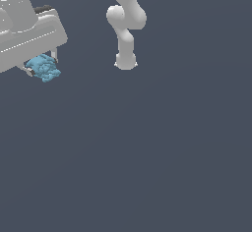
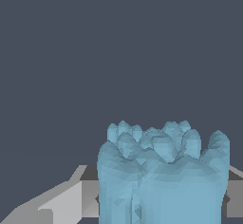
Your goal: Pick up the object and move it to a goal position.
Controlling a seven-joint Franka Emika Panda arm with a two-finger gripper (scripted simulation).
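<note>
The object (image 1: 44, 68) is a small light-blue lumpy clump at the upper left of the exterior view. It sits between the fingers of my white gripper (image 1: 41, 66), which is shut on it and holds it in the air. In the wrist view the object (image 2: 161, 175) fills the space between the two grey fingers (image 2: 71, 201), close to the camera. No goal marker shows in either view.
The arm's white base and lower links (image 1: 125, 24) stand at the top middle of the exterior view. A plain dark grey surface (image 1: 147, 152) fills the remainder of both views.
</note>
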